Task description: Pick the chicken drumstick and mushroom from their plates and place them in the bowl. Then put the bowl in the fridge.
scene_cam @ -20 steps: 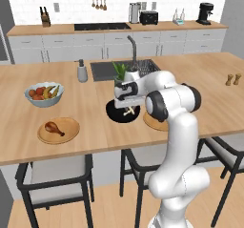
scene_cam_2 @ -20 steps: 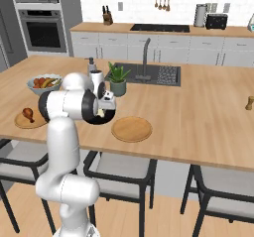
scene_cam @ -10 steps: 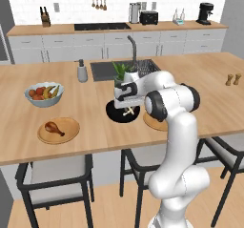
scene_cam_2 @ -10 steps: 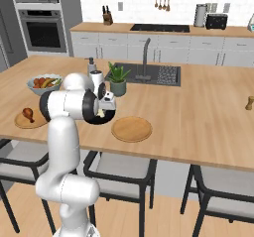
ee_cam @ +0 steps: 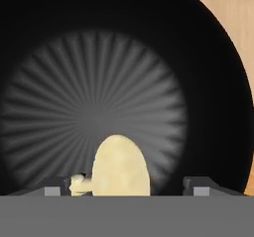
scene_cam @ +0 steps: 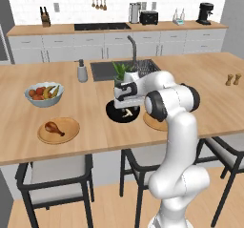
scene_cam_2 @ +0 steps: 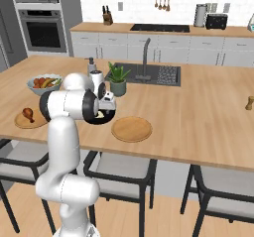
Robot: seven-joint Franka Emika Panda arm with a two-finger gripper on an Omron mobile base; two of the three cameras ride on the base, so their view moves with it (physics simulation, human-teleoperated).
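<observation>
Gripper point(ee_cam: 126, 189) over matte black round bowl point(ee_cam: 208, 82), frame centre | fingers now spread wide, narrower before | pale cream mushroom point(ee_cam: 120, 167) released, lying in bowl, lower centre

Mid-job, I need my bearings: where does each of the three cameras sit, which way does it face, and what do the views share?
Left base view: behind the arm to its left, looking forward and down over the island; the white arm rises at lower right, its hand over the black bowl.
Right base view: behind the arm to its right, same island; the arm rises at lower left.
Hand view: on the hand, looking into the bowl at the mushroom; fingertips apart at the bottom.
Shared: both base views show the chicken drumstick on its plate.
</observation>
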